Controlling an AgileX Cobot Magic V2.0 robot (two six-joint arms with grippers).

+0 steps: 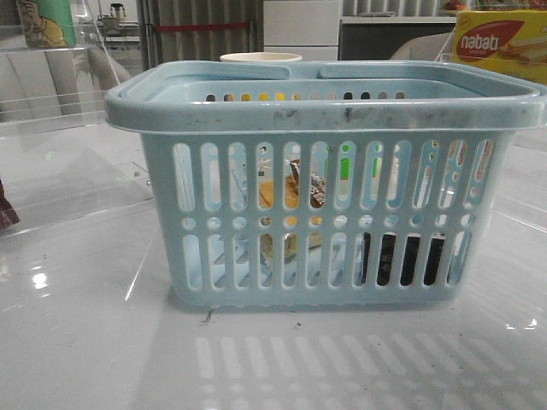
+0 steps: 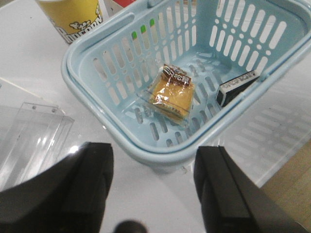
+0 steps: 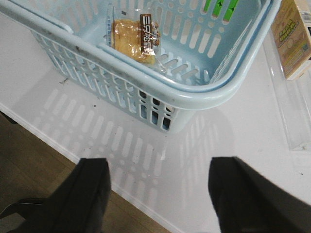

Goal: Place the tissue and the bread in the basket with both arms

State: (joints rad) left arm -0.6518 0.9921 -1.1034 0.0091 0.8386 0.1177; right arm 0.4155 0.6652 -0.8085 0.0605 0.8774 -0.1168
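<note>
Basket (image 1: 325,111): sitting on the white shiny desk (image 1: 85,342); light-blue plastic, box-shaped, with slotted sides and a thick scuffed rim; handles lying folded down along the rim.
Bread (image 2: 171,93): lying flat on the basket floor, near the middle; golden-brown, soft-looking, inside a clear crinkly wrapper with a dark label strip at one end; in the front view showing only in bits through the slots.
Tissue (image 2: 238,85): lying low on the basket floor against a side wall, apart from the bread; small, flat, black-looking block with pale print too small to read; in the front view showing only as a dark patch behind the lower slots; showing in part through the lower slots in the right wrist view.
Left gripper (image 2: 153,189): hanging above the desk just outside the basket rim; two dark blocky fingers (image 2: 92,170) standing wide apart, holding nothing; bases cut off by the picture edge.
Right gripper (image 3: 160,194): hanging over the desk edge near a basket corner; dark fingers spread wide, holding nothing; only blurry upper parts showing.
Popcorn cup (image 2: 75,17): yellow, standing beside the basket; top cut off.
Nabati box (image 1: 500,43): yellow and red, behind the basket; partly cut off.
Clear plastic sheets (image 2: 34,136): standing raised on the desk; hard to make out.
</note>
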